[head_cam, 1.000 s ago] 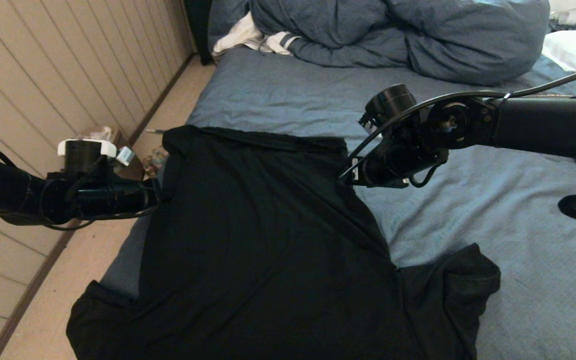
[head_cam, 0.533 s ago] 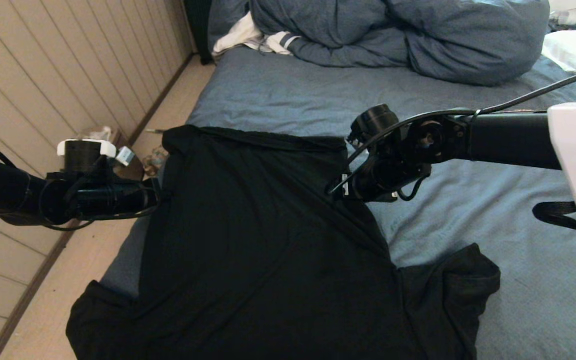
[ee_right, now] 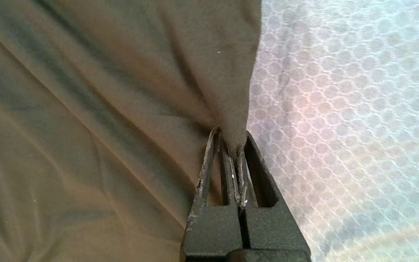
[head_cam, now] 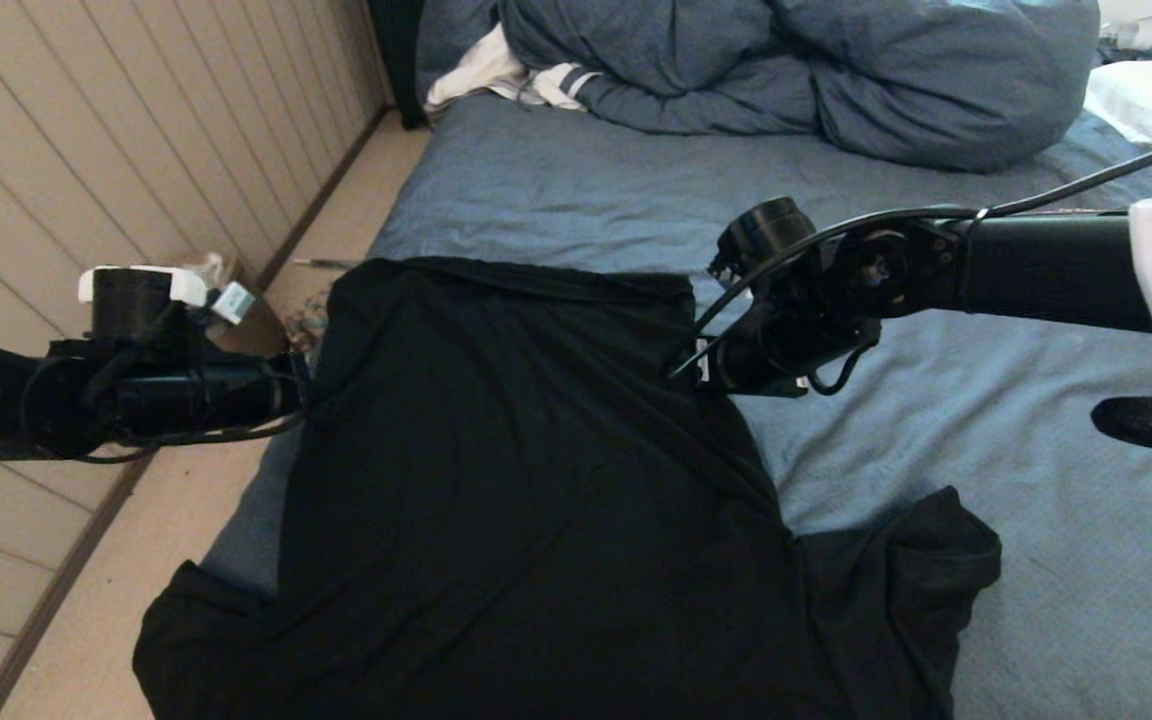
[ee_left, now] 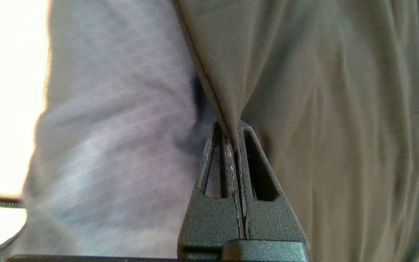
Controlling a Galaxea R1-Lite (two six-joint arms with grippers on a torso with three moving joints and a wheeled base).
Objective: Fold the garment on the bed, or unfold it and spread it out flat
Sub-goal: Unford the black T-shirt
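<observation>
The plain black short-sleeved T-shirt [head_cam: 526,480] stretches between the left tool [head_cam: 304,395] and right tool [head_cam: 688,372], both pinched tight on opposite side edges, long axis running toward the robot.

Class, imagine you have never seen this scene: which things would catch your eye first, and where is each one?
The black garment dominates, spread over the near part of the bed. The left gripper pinches its left edge and the right gripper its right edge; both wrist views show the jaws shut on cloth. Behind, a bunched blue-grey duvet lies along the far end.
</observation>
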